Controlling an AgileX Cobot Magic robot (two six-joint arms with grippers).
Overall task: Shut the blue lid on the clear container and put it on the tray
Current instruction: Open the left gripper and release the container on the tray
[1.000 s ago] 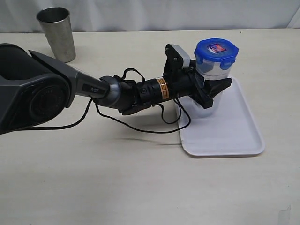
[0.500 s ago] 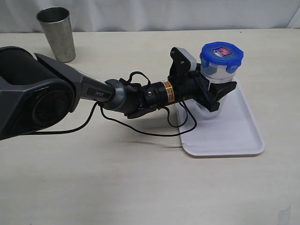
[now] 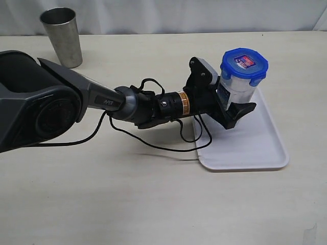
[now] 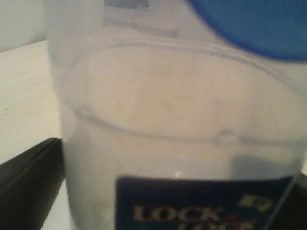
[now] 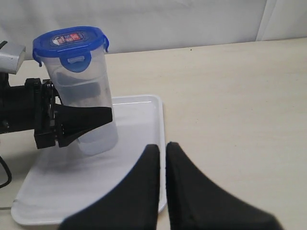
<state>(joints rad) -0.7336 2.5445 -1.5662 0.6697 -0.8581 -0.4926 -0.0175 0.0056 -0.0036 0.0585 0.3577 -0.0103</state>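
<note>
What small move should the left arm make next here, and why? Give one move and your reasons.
Probably back the left gripper away from the container. The blue lid looks closed on the clear container, whose base rests on the tray, so the placing looks done. The fingers flank the container on both sides; whether they press it is unclear.

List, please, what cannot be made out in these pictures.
Left wrist view: the clear container fills the blurred frame; the frame edge cuts off its label.
Exterior view: a left jaw covers the container's foot; contact with the tray is hidden.
Right wrist view: the sticker on the blue lid is too small to read.
</note>
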